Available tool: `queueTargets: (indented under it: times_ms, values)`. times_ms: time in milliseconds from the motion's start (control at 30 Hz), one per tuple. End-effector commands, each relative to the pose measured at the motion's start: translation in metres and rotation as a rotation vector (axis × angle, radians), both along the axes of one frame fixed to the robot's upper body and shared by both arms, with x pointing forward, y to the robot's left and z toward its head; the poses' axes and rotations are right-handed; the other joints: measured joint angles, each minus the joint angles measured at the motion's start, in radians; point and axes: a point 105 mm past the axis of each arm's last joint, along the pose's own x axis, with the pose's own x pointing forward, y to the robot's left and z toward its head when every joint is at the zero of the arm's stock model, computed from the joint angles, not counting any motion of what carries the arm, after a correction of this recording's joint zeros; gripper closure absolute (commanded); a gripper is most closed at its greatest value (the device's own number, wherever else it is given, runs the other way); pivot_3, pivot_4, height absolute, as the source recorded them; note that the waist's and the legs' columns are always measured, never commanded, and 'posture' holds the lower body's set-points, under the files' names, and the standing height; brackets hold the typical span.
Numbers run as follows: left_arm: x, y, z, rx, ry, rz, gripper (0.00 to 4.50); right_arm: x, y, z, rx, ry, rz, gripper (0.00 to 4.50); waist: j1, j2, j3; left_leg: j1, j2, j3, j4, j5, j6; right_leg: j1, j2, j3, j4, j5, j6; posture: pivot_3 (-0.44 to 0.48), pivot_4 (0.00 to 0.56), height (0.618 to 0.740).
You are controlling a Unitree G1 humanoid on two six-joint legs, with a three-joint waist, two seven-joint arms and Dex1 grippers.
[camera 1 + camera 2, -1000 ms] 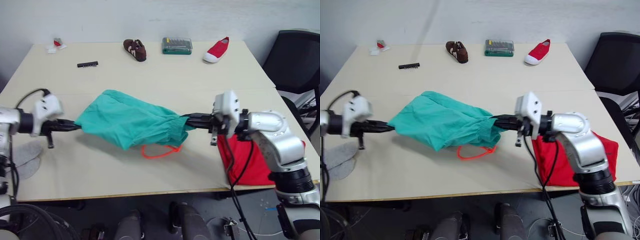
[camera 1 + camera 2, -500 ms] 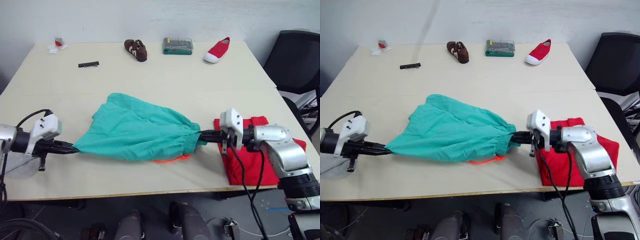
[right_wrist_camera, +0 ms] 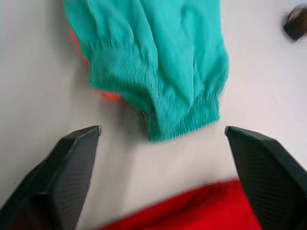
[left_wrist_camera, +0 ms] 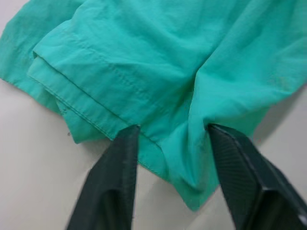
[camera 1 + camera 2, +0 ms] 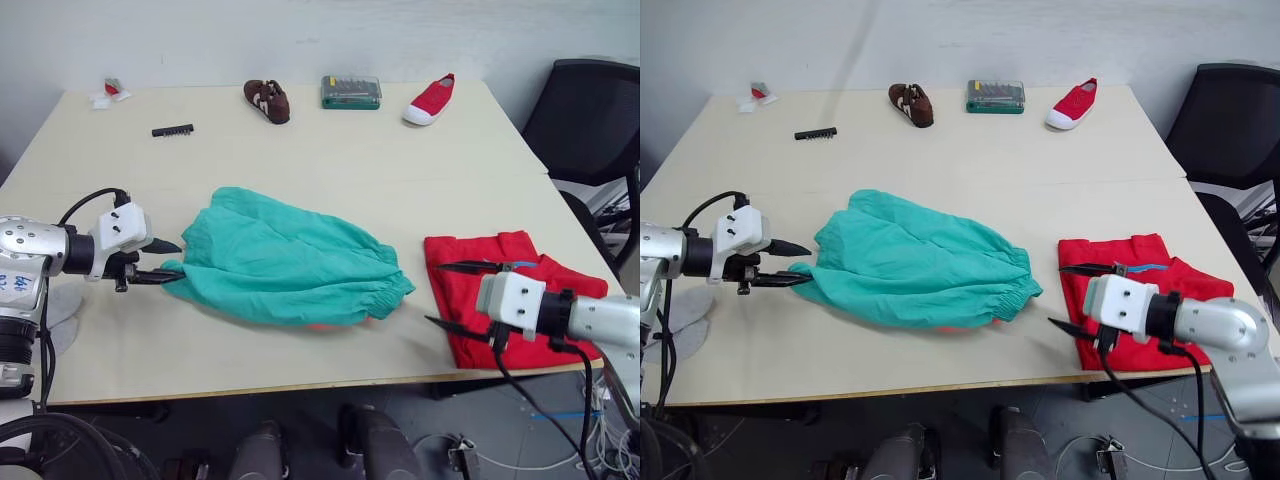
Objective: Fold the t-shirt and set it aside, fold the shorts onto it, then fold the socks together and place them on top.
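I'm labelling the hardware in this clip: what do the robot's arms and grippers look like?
Both arms are silver-grey metal with rounded joint housings and dark bands, and loose black cables loop along them. Each wrist carries a white boxy block. The left gripper and right gripper each have two slim, pointed black fingers; close up the fingers show a fine textured surface.

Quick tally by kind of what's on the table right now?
Garments: 2, the shorts and the t-shirt.
Shoes: 2, a brown shoe and a red shoe.
Bit case: 1.
Black bit strip: 1.
Total: 6.
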Motion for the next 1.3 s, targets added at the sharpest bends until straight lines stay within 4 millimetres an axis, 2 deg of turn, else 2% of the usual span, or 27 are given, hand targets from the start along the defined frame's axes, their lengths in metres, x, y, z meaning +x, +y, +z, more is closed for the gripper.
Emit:
queueTargets:
  times_ms: [33,100,267,367,467,567,733,867,967,1100,1200,1300]
  values:
    - [-0.006,0.004,0.017,-0.004,-0.042,-0.008,0.66,-0.01,0.02,0.0,-0.014,-0.07,0.061,0.29,0.001,0.0,0.0,0.0,0.0,0.0,0.0,0.0,0.0,0.0,0.0,0.0,0.0,0.0,0.0,0.0,0.15,0.74]
    - [-0.007,0.005,0.014,0.013,-0.039,-0.009,0.03,-0.006,0.028,-0.009,-0.033,-0.111,0.068,0.29,0.003,0.0,0.0,0.0,0.0,0.0,0.0,0.0,0.001,0.0,0.0,0.0,0.0,0.0,0.0,0.0,0.15,0.74]
    - [-0.009,0.003,0.011,0.031,-0.043,-0.018,0.03,0.008,0.047,-0.025,-0.086,-0.23,0.093,0.29,0.001,0.0,0.0,0.0,-0.001,0.0,0.001,0.0,0.001,0.0,0.0,0.0,0.0,0.0,-0.001,0.0,0.15,0.74]
    - [-0.009,0.002,0.014,0.037,-0.056,-0.019,0.03,0.016,0.052,-0.044,-0.169,-0.288,0.118,0.29,0.001,0.0,0.0,0.0,-0.001,0.0,0.001,0.0,0.0,0.0,0.0,0.0,0.0,-0.001,-0.001,0.0,0.15,0.74]
    - [-0.008,0.002,0.016,0.04,-0.068,-0.01,0.03,0.025,0.052,-0.054,-0.238,-0.382,0.108,0.29,0.001,0.0,0.0,-0.001,-0.001,0.001,0.001,0.001,-0.001,0.0,0.0,0.0,-0.001,-0.001,-0.001,0.0,0.15,0.74]
    - [-0.008,0.003,0.017,0.043,-0.073,-0.002,0.0,0.028,0.05,-0.06,-0.265,-0.433,0.11,1.2,0.001,-0.001,0.0,0.0,-0.001,0.001,0.001,0.002,-0.003,0.0,0.0,0.0,-0.001,-0.001,-0.001,0.0,0.15,0.74]
    - [-0.008,0.006,0.017,0.045,-0.083,0.021,0.0,0.026,0.052,-0.053,-0.242,-0.501,0.107,3.03,-0.001,-0.001,0.0,0.0,-0.001,0.001,0.001,0.002,-0.004,0.0,0.0,0.001,0.0,-0.001,-0.001,0.0,0.15,0.74]
    - [-0.006,0.008,0.016,0.05,-0.09,0.03,0.0,0.022,0.052,-0.052,-0.215,-0.484,0.115,4.41,0.0,-0.001,0.0,0.0,-0.001,0.001,0.001,0.002,-0.004,0.0,0.0,0.001,0.0,-0.001,-0.001,0.0,0.15,0.74]
    - [-0.007,0.011,0.02,0.057,-0.113,0.037,0.0,0.024,0.052,-0.042,-0.114,-0.435,0.084,4.46,-0.001,-0.001,0.0,0.0,-0.001,0.001,0.001,0.002,-0.004,0.0,0.0,0.001,0.0,-0.001,-0.001,0.0,0.15,0.74]
    - [-0.016,0.021,0.036,0.039,-0.14,0.062,0.0,0.02,0.053,-0.031,0.03,-0.294,0.107,4.46,-0.006,-0.001,0.0,0.0,0.0,0.001,0.001,0.002,-0.004,0.0,0.001,0.002,0.0,-0.001,-0.001,0.0,0.15,0.74]
    - [-0.034,0.024,0.044,0.004,-0.086,0.048,0.0,0.02,0.052,-0.027,0.054,-0.232,0.137,4.46,-0.01,-0.001,0.0,0.0,0.001,0.001,0.001,0.002,-0.004,0.0,0.002,0.002,0.0,-0.001,-0.001,0.0,0.15,0.74]
    - [-0.046,0.024,0.042,0.061,-0.089,0.027,0.0,0.021,0.05,-0.028,0.04,-0.203,0.167,4.46,-0.01,-0.001,0.0,0.0,0.001,0.001,0.0,0.002,-0.003,0.0,0.001,0.001,0.0,-0.001,-0.001,0.0,0.15,0.74]
